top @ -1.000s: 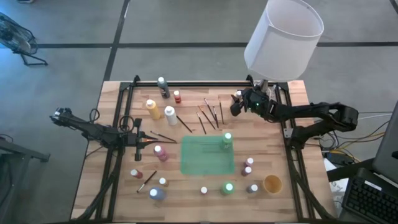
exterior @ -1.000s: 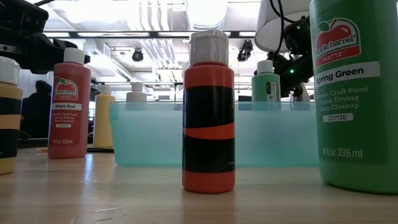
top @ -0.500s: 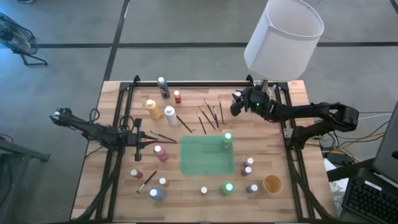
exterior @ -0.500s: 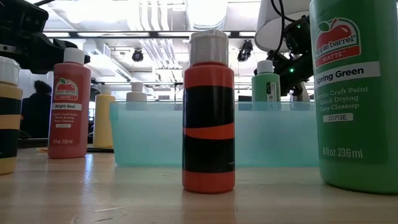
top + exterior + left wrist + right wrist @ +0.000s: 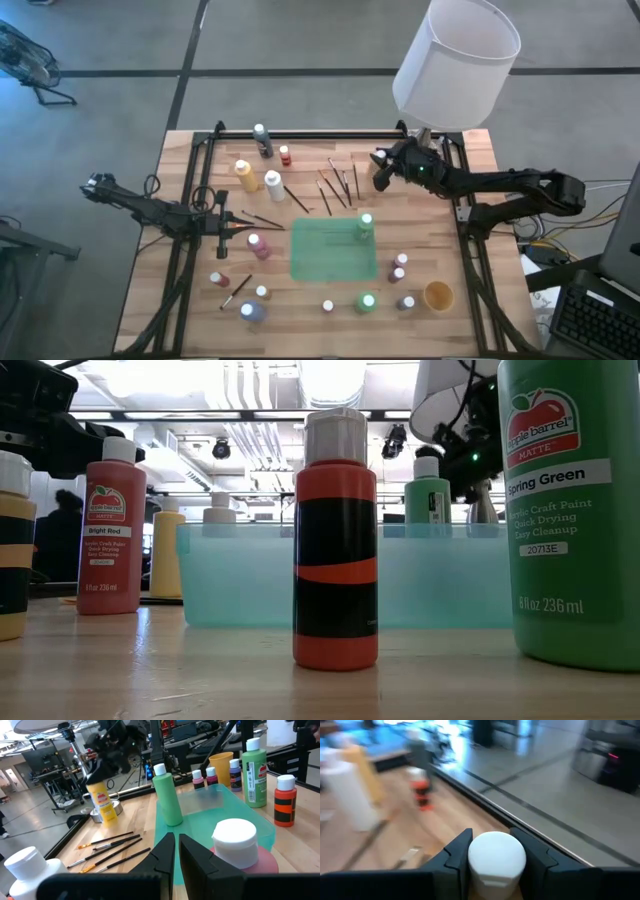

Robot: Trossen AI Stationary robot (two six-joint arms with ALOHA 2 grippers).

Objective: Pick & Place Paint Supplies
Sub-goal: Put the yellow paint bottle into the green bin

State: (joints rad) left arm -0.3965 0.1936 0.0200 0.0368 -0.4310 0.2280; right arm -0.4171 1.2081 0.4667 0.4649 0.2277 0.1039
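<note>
My right gripper (image 5: 382, 172) is at the table's far right, shut on a yellow paint bottle (image 5: 102, 804) with a white cap (image 5: 496, 859). More bottles stand about a see-through green bin (image 5: 333, 250), and a green one (image 5: 366, 225) stands in it. Thin brushes (image 5: 335, 185) lie flat on the wood beyond the bin. My left gripper (image 5: 176, 854) waits shut at the table's left side, holding nothing, with a pink white-capped bottle (image 5: 235, 842) just in front of it. My right gripper pinches the yellow bottle's white cap (image 5: 496, 859) between its two fingers, one on either side. The fingers come from the table's right side, slanting a little down. The bottle hangs upright below them; whether its base is off the wood I cannot tell.
A big white cylinder (image 5: 455, 60) hangs over the far right corner. A tan cup (image 5: 438, 296) stands at the near right. A black frame rail (image 5: 330, 133) runs along the far edge. Red (image 5: 110, 525), orange-black (image 5: 335, 550) and green (image 5: 570, 510) bottles stand near the front.
My right hand has risen a little with the bottle and tipped nearer to level; its arm has shifted slightly toward the table's right edge. The left arm has kept still.
</note>
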